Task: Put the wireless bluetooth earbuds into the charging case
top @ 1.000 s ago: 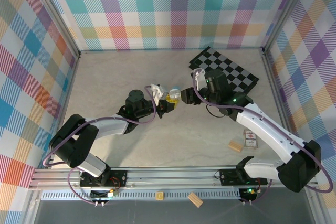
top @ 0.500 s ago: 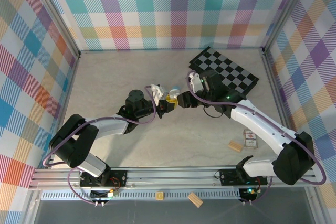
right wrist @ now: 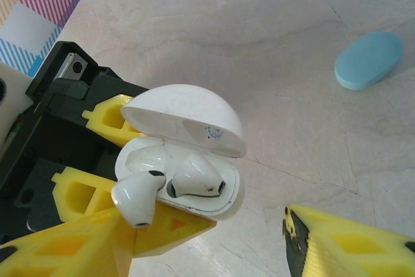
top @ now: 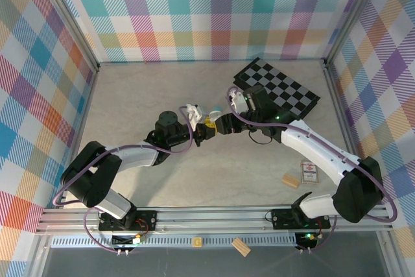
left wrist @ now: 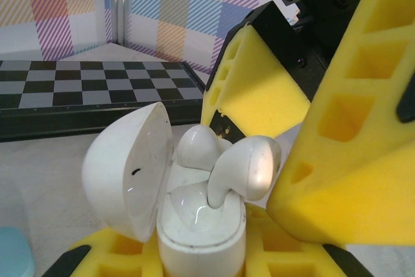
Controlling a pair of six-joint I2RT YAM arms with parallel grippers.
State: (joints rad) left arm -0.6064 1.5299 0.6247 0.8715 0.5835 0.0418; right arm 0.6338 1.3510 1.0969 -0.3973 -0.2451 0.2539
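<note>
My left gripper (left wrist: 201, 261) is shut on a white charging case (left wrist: 202, 228), held upright with its lid (left wrist: 130, 170) swung open. One white earbud (right wrist: 194, 180) sits in the case. A second white earbud (left wrist: 249, 165) stands with its stem in the near slot, its head leaning on one yellow finger (right wrist: 97, 241) of my right gripper (right wrist: 227, 244). That gripper is open, its other finger (right wrist: 353, 248) well clear of the case. From above, the left gripper (top: 205, 129) and right gripper (top: 219, 124) meet at mid-table.
A light blue oval case (right wrist: 368, 60) lies on the table beyond the white one. A checkered board (top: 280, 89) is at the back right. A tan wooden block (top: 290, 180) and a card (top: 309, 173) lie front right; another block (top: 240, 246) rests on the front rail.
The right arm has swung left, bringing its gripper up against the left gripper and the case, and its jaws have widened. The left arm has stayed put.
</note>
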